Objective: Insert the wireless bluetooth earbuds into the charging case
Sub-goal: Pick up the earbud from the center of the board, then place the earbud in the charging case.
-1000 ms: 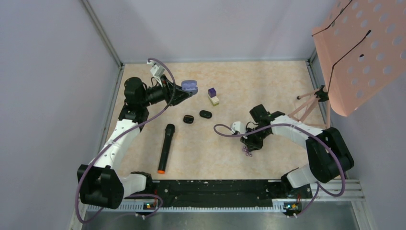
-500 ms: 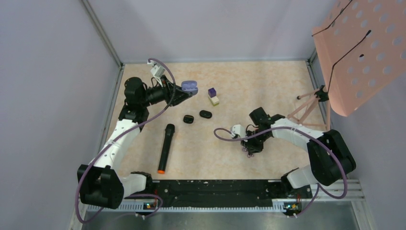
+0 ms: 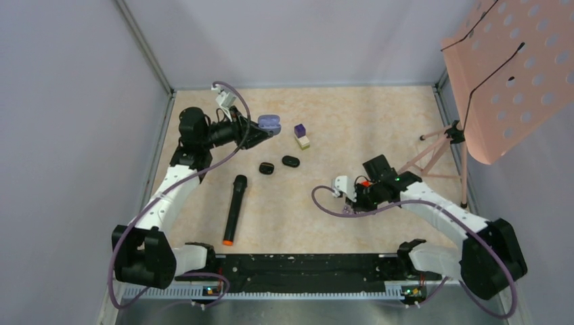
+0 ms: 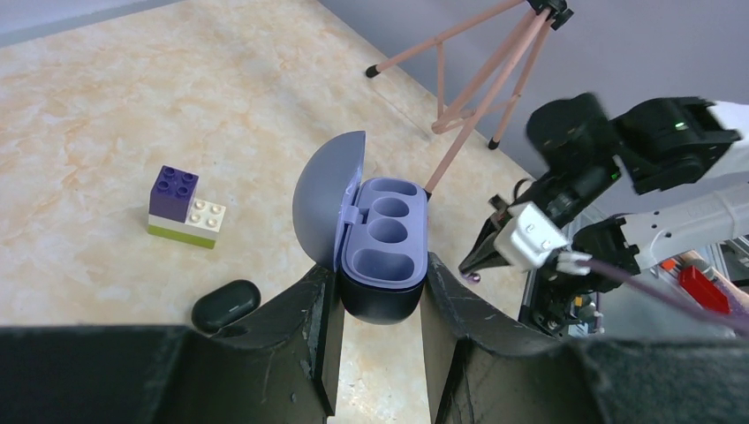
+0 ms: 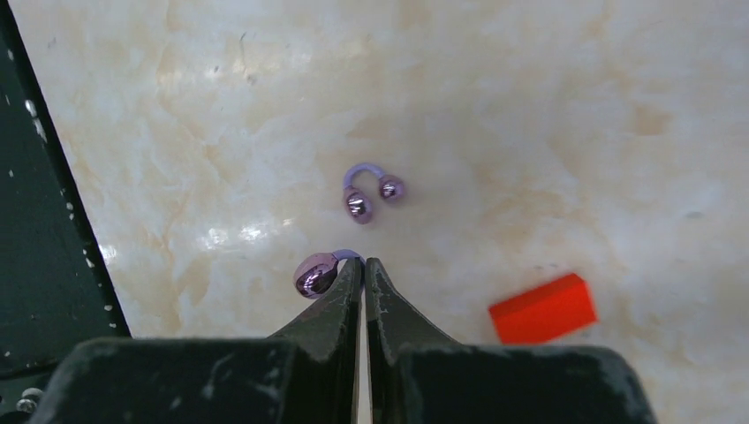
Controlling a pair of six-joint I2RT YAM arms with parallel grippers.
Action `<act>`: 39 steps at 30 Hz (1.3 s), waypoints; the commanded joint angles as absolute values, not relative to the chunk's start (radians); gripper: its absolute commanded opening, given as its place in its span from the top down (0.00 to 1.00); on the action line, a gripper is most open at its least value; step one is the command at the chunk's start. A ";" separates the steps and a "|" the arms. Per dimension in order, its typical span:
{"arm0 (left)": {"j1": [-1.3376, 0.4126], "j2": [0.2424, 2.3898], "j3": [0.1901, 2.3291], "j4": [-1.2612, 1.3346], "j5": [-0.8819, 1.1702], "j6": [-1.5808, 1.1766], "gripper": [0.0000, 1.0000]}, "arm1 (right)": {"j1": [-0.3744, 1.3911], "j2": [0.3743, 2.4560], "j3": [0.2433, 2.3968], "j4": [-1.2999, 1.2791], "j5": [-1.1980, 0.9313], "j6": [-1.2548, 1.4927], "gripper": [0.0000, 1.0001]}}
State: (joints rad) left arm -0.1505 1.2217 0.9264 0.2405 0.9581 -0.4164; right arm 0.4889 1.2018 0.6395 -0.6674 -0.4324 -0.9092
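Left gripper [image 4: 380, 267] pinches the purple charging case [image 4: 385, 231] by its dark base and holds it off the table [image 5: 530, 106]. The lid is open and stands up, and the wells are bare. Right gripper [image 5: 363, 268] is pressed together with its tips a little above the table. Purple C-shaped earbud [image 5: 311, 276] is held by its band in the tips, off the table. Second earbud [image 5: 357, 204] lies loose just beyond, apart from the tips. Both earbuds are well apart from the case, across the table. Red block [image 5: 540, 307] sits near the right gripper. Also on the table: toy brick stack [image 4: 185, 208], black oval case [image 4: 226, 305], second black oval case [image 3: 291, 161], microphone [image 3: 233, 208]. Pink music stand [image 3: 508, 68] at right.
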 commanded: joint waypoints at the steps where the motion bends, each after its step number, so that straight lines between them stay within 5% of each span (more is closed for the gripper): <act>1: -0.149 1.253 0.967 0.320 1.004 -0.420 1.00 | 0.498 1.021 0.780 -0.618 -0.453 -0.751 1.00; 11: -0.271 1.242 1.017 0.272 0.903 -0.245 1.00 | 0.614 1.004 1.016 -0.021 -0.178 -0.405 1.00; 22: -0.380 1.203 1.032 0.265 0.713 -0.187 1.00 | 0.852 1.183 1.101 0.455 -0.030 -0.558 1.00; 39: -0.422 1.120 1.021 0.303 0.583 -0.179 1.00 | 0.946 1.288 1.049 0.701 0.028 -0.574 1.00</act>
State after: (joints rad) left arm -0.4110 1.1580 0.9894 0.2329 0.6346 -0.1967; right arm 0.9169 1.2724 1.0523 0.6006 0.0051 -0.5728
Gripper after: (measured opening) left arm 0.385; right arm 0.003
